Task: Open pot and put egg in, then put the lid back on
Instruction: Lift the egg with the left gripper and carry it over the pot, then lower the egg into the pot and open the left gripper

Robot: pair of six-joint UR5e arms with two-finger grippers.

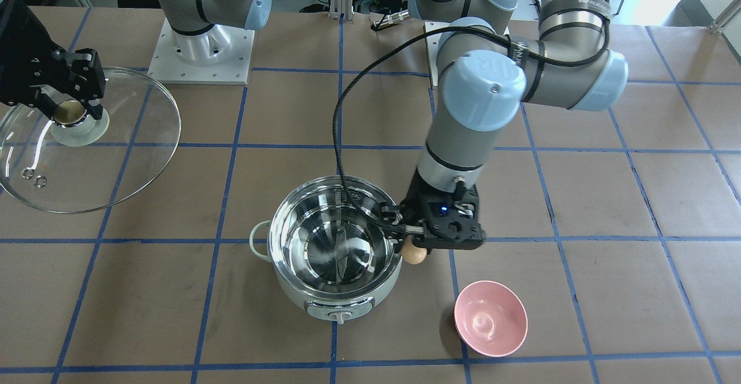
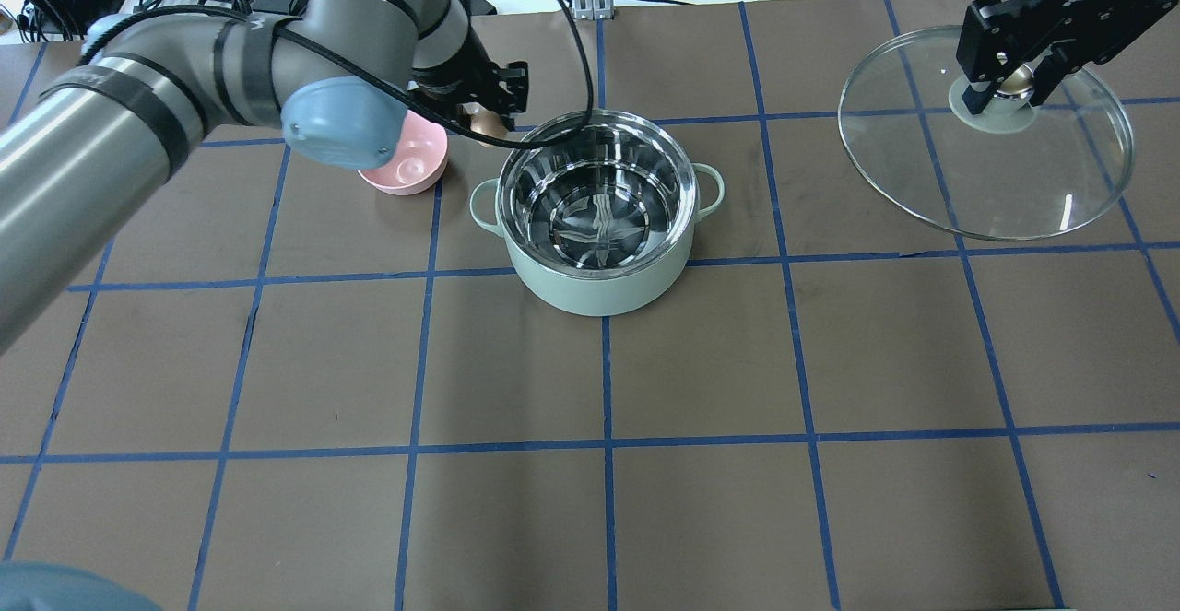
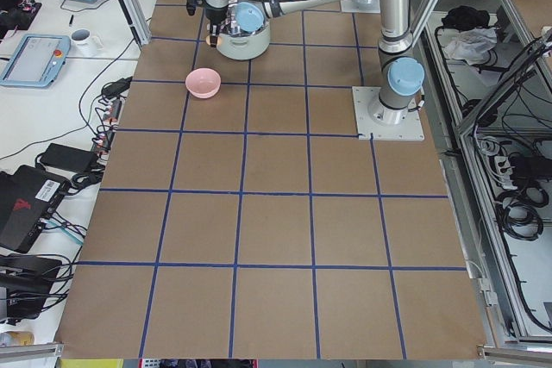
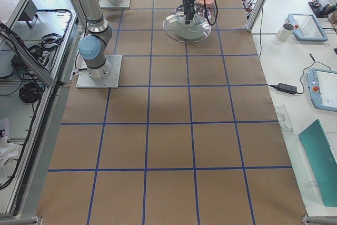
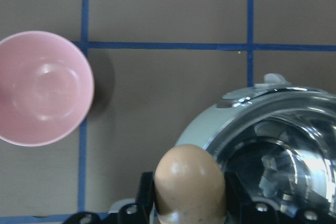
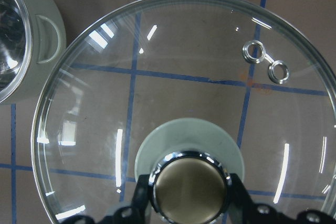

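Observation:
The mint-green pot (image 2: 599, 270) stands open mid-table, its steel inside empty; it also shows in the front view (image 1: 336, 245). My left gripper (image 1: 412, 249) is shut on the light brown egg (image 1: 413, 252), held just beside the pot's rim, between the pot and the pink bowl. In the left wrist view the egg (image 5: 189, 184) sits between the fingers, next to the pot (image 5: 273, 140). My right gripper (image 2: 1007, 86) is shut on the beige knob (image 6: 190, 186) of the glass lid (image 2: 986, 164), held off to the pot's right.
An empty pink bowl (image 1: 490, 317) sits on the table near the pot, on the robot's left; it also shows in the left wrist view (image 5: 42, 88). The brown table carries blue tape grid lines. The arm bases (image 1: 200, 42) stand at the table's robot side.

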